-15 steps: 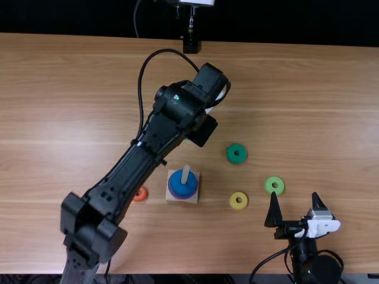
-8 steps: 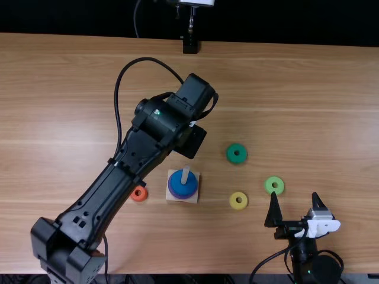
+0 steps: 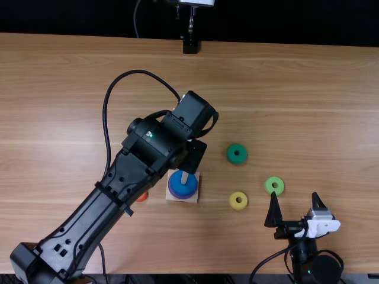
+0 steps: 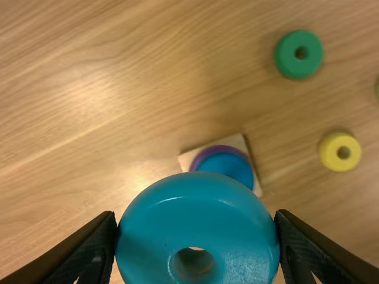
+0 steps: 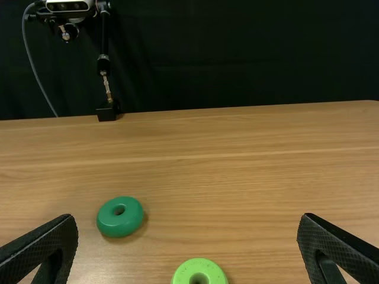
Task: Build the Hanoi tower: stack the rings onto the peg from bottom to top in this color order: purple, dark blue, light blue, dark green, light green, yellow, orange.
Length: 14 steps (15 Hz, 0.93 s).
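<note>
left gripper (image 3: 192,157) clamped on light blue ring (image 4: 195,220) near the peg (image 3: 185,177), right gripper (image 3: 295,194) wide open, empty, well apart from it

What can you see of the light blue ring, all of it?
The light blue ring is thick and round-edged with a round central hole; smooth and glossy, like painted wood or plastic, no damage visible. The left pincer grips it, one finger against each side. It's off the table, partly hiding the peg's square base and the dark blue ring in the left wrist view. Exact tilt: can't tell.
</note>
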### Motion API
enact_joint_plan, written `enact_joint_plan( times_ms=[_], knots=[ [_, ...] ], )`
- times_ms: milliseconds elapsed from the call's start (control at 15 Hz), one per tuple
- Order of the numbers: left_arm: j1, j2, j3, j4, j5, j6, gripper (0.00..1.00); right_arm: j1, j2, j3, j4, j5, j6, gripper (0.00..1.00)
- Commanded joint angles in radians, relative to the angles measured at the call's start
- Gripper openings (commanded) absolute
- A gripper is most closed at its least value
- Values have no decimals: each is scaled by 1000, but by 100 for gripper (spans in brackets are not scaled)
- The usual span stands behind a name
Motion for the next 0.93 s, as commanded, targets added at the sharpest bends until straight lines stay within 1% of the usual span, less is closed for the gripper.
enact_joint_plan(
  times_ms=[0, 200, 867],
  knots=[
    [-26, -42, -14, -1, -11, -50, 0, -7, -2, -10, -19, -2, 3, 100],
    [-42, -40, -14, -49, -11, -78, 0, -7, -2, -10, -19, -2, 3, 100],
    [-66, -3, -13, -40, -9, -78, 0, -7, -2, -8, -19, -2, 3, 100]
  ],
)
